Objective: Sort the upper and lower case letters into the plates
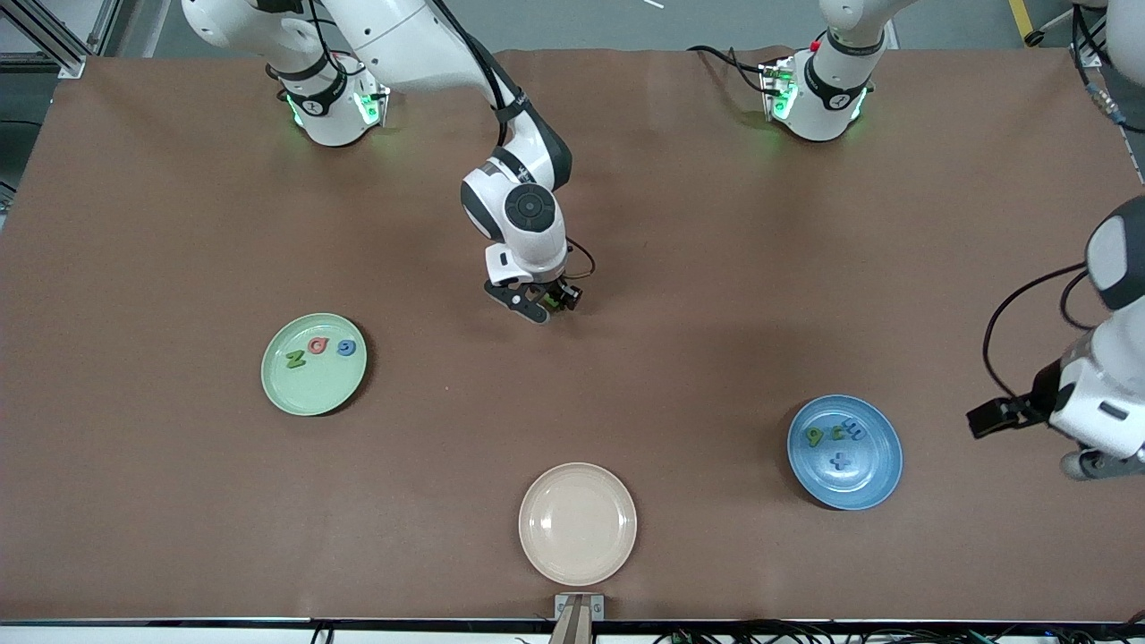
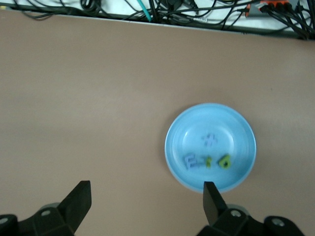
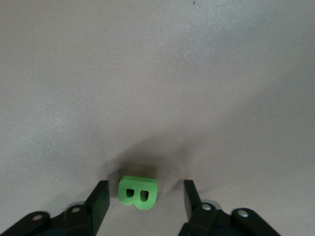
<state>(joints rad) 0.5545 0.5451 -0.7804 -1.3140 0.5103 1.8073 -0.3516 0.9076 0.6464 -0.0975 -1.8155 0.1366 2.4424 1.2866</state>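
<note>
A green letter B lies on the brown table between the open fingers of my right gripper, which touch neither side of it. In the front view that gripper is low over the table's middle. The mint green plate holds a green N, a pink Q and a blue G. The blue plate holds a green p, an i, an m and a blue x. My left gripper is moving fast, open and empty, high over the table beside the blue plate.
A cream-beige plate with nothing in it sits near the table's front edge, between the two other plates. Cables run along that edge. The robot bases stand along the table's back edge.
</note>
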